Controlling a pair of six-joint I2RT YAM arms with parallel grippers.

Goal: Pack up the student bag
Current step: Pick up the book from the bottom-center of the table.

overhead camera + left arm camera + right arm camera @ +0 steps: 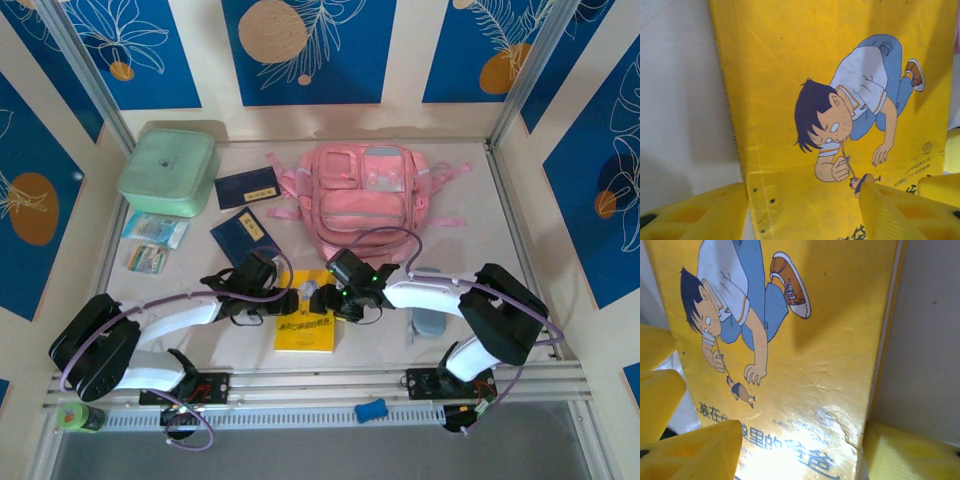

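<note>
Centrally, near the front of the white table (470,250): thin yellow paperback book (305,322) with a cartoon boy on the cover, lying flat, both arms converging over its far end.

Left gripper (292,298): jaws apart, clamped on nothing. In the left wrist view (802,200), straddling the yellow paperback book (840,100) along its long side edge, with one yellow finger (695,212) over bare table (680,100) and the other over the cover.

Right gripper (332,300): jaws likewise apart, nothing held. In the right wrist view (802,440), set across the opposite long edge of the yellow paperback book (830,340), with one finger (910,452) over bare table (930,340) beyond that edge.

Large soft pink fabric backpack (365,195): at the back centre of the table, front pockets up, close to the right gripper, with a narrow strip of bare table between its near edge and the book.

Left of the backpack: two dark blue booklets (246,190), then a mint-green square box (168,172) in the back left corner, and two small printed packets (155,229) near the left edge.

Open room: bare table to the right of the backpack, up to the metal side rail (520,230).
</note>
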